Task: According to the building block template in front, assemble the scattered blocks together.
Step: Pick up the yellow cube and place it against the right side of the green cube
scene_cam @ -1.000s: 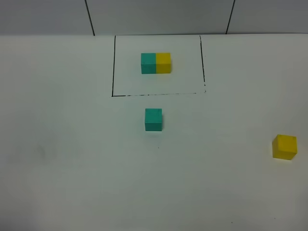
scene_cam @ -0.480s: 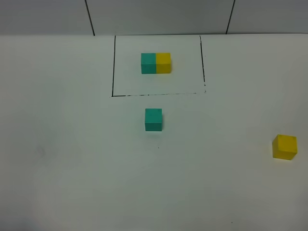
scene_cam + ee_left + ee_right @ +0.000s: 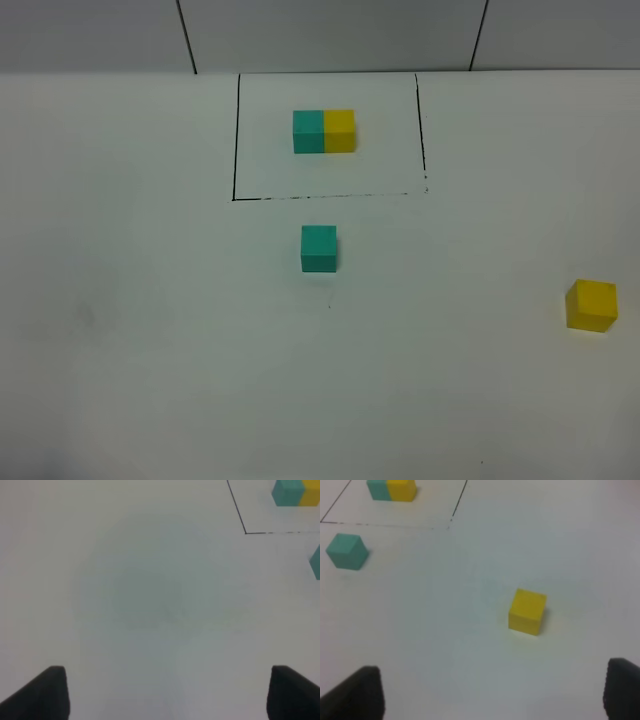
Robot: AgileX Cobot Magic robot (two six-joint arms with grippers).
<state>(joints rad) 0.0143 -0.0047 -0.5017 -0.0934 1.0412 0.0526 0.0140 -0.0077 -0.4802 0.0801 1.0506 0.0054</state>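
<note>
The template, a teal and yellow joined pair [image 3: 324, 131], sits inside a thin black drawn rectangle [image 3: 235, 150] at the back of the white table. A loose teal cube [image 3: 319, 248] lies just in front of the rectangle. A loose yellow cube [image 3: 591, 305] lies far right. No arm shows in the exterior high view. My left gripper [image 3: 165, 695] is open over bare table; the template [image 3: 296, 493] and the teal cube's edge [image 3: 316, 562] show beyond it. My right gripper [image 3: 492, 695] is open, short of the yellow cube [image 3: 527, 611]; the teal cube [image 3: 347, 551] and the template [image 3: 392, 489] lie beyond.
The white table [image 3: 150, 350] ends at a grey panelled wall [image 3: 330, 35] at the back. The yellow cube lies close to the right edge of the exterior high view.
</note>
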